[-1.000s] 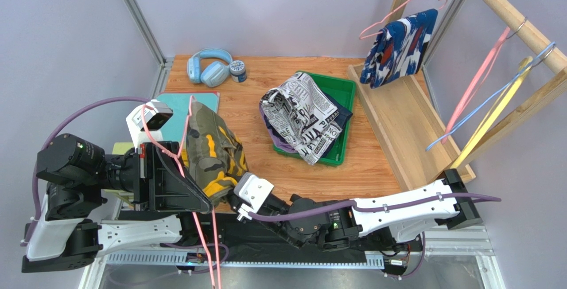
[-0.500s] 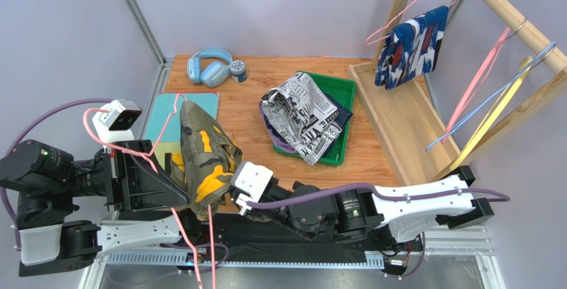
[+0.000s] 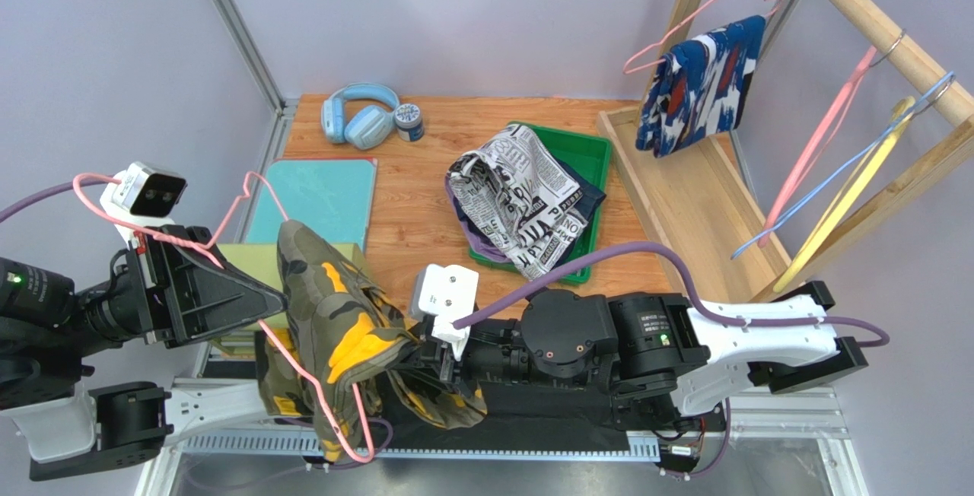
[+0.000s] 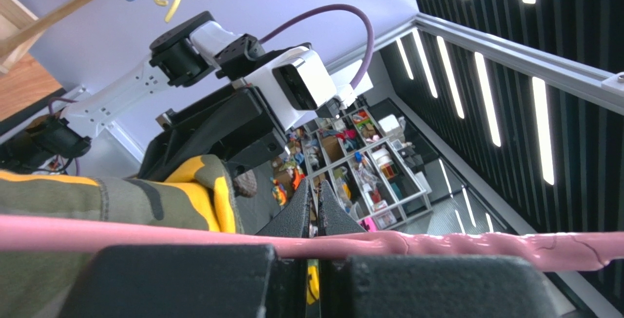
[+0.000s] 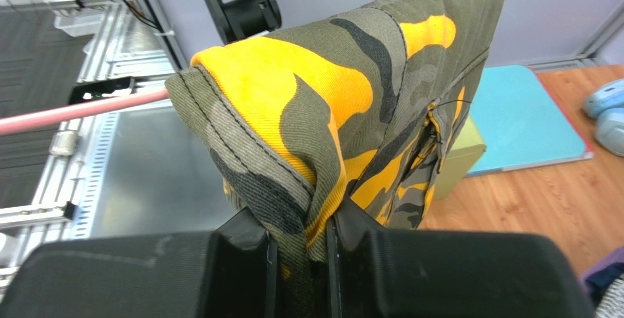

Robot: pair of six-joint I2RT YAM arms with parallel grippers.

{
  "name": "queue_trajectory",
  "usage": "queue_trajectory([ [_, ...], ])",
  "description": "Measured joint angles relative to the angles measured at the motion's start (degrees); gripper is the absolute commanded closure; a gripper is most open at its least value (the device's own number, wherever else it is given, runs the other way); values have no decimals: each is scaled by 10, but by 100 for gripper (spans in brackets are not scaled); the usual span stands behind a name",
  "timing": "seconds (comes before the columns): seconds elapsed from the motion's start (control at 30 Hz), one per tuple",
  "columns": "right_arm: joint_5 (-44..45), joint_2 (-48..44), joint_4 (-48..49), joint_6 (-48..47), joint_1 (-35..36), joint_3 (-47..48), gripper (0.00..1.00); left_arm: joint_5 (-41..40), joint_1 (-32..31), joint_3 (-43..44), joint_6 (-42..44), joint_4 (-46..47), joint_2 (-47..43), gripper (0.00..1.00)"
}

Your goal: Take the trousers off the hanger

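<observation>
Wood table (image 3: 423,165), purple walls round it. Camo trousers (image 3: 343,331) sit off the table's near edge, over the left arm's base, draped on the hanger (image 4: 454,246).
- Orientation: long axis runs diagonally in the top view. The far-left end is near the mat (image 3: 326,194), the near-right end is at the right gripper (image 3: 417,365). In the right wrist view the fabric is folded over the pink wire and the fold points up.
- Left gripper (image 4: 315,201): jaws fully closed, with the pink wire clamped across them.
- Right gripper: jaws nearly closed, pinching a stitched edge of the camo trousers.
- Left arm: folded back at far left, with the wrist pointing right toward the trousers.
- Right arm: lies low along the near edge, base at right, reaching left.
- Hard to see: the hanger outline is thin and partly under the fabric, so I can't trace all of it. The left wrist view points upward and catches a broad piece of camo at its lower left. The right fingertips are buried in cloth.
- Elsewhere: newsprint trousers (image 3: 520,199) are heaped over the tray (image 3: 597,151), with dark-blue and purple edges poking out below, mostly covered. Blue-print trousers (image 3: 700,85) hang on a second pink hanger at the rack (image 3: 686,222).
</observation>
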Motion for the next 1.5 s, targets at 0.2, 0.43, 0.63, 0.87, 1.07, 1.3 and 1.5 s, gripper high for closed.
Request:
queue_trajectory([
  [0.2, -28, 1, 6, 26, 1, 5, 79, -13, 0, 24, 2, -16, 8, 100],
  [0.43, 19, 45, 73, 12, 8, 5, 70, 3, 0, 30, 6, -14, 24, 100],
  [0.63, 63, 88, 127, -8, 11, 4, 55, 22, 0, 39, 12, -13, 38, 100],
  [0.87, 118, 102, 192, -49, 14, -2, 44, 30, 0, 39, 11, -7, 37, 100],
  [1.07, 183, 148, 277, -96, 17, -2, 53, 35, -1, 38, 10, -2, 37, 100],
  [1.3, 261, 183, 366, -156, 17, -12, 100, 34, 0, 28, 7, 1, 30, 100],
  [1.5, 342, 181, 396, -195, 22, -20, 100, 5, 0, 27, 13, -25, 10, 100],
])
